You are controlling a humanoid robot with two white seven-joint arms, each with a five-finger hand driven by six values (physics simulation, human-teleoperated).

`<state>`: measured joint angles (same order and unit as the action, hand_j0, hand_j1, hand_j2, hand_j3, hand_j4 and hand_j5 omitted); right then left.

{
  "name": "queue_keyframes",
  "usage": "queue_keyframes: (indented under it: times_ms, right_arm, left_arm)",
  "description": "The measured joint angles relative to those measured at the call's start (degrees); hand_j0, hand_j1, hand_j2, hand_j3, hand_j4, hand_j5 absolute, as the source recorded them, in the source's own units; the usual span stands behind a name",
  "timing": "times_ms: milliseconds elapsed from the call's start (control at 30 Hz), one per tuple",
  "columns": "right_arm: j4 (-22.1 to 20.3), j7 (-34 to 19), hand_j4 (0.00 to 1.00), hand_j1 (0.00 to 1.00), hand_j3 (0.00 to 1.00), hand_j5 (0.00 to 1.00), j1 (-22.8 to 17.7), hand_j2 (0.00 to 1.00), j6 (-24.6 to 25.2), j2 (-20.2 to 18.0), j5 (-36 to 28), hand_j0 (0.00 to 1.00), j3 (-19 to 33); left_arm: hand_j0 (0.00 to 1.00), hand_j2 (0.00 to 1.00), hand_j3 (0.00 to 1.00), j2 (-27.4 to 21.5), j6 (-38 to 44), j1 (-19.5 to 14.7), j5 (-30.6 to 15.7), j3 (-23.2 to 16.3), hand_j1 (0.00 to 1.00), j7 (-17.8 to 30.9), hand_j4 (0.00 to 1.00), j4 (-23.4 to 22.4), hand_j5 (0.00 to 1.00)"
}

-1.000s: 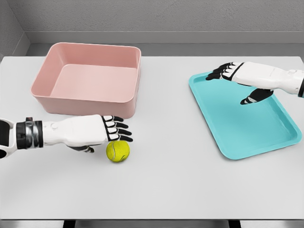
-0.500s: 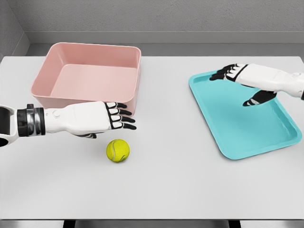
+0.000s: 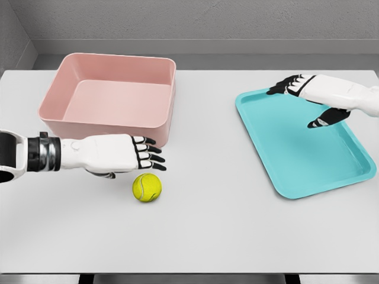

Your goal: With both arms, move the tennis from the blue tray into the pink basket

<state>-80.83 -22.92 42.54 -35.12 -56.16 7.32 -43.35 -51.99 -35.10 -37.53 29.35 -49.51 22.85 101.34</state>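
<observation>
Head view — left hand [image 3: 121, 155] fingers spread, empty, just above tennis ball [image 3: 147, 187] on table [image 3: 213, 225].

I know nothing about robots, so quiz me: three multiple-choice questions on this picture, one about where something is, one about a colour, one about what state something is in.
1. Where is the tennis ball?
A. in the pink basket
B. on the white table
C. on the blue tray

2. What colour is the basket?
A. pink
B. green
C. black

3. What is the left robot hand doing?
A. gripping the ball
B. resting inside the basket
C. open, holding nothing

Answers:
1. B: the ball lies on the bare table, in front of the basket and well left of the tray.
2. A: its walls and floor are pink.
3. C: its fingers are spread just above the ball, around nothing.
</observation>
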Motion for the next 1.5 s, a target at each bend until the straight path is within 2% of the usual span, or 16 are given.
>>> queue_keyframes:
  times_ms: [67,900,1033,1433,1500]
  right_arm:
    - [0.0,0.0,1.0,1.0,1.0,1.0,-0.1,1.0,0.0,0.0,0.0,1.0,0.0]
    - [0.1,-0.1,1.0,1.0,1.0,1.0,-0.2,1.0,0.0,-0.1,0.0,1.0,-0.1]
    - [0.1,-0.1,1.0,1.0,1.0,1.0,-0.2,1.0,0.0,-0.1,0.0,1.0,-0.1]
    - [0.1,-0.1,1.0,1.0,1.0,1.0,-0.3,1.0,0.0,-0.5,0.0,1.0,-0.1]
    - [0.1,-0.1,1.0,1.0,1.0,1.0,-0.3,1.0,0.0,-0.5,0.0,1.0,-0.1]
  left_arm:
    - [1.0,1.0,1.0,0.4,0.0,1.3,-0.3,0.0,1.0,0.1,1.0,0.0,1.0]
    - [1.0,1.0,1.0,2.7,0.0,3.3,0.4,-0.1,1.0,0.2,1.0,-0.2,1.0]
    - [1.0,1.0,1.0,2.7,0.0,4.4,0.4,0.0,1.0,0.2,1.0,-0.2,1.0]
    - [1.0,1.0,1.0,2.4,0.0,4.7,0.4,0.2,1.0,0.2,1.0,-0.2,1.0]
    - [1.0,1.0,1.0,2.4,0.0,5.6,0.4,0.2,1.0,0.2,1.0,-0.2,1.0]
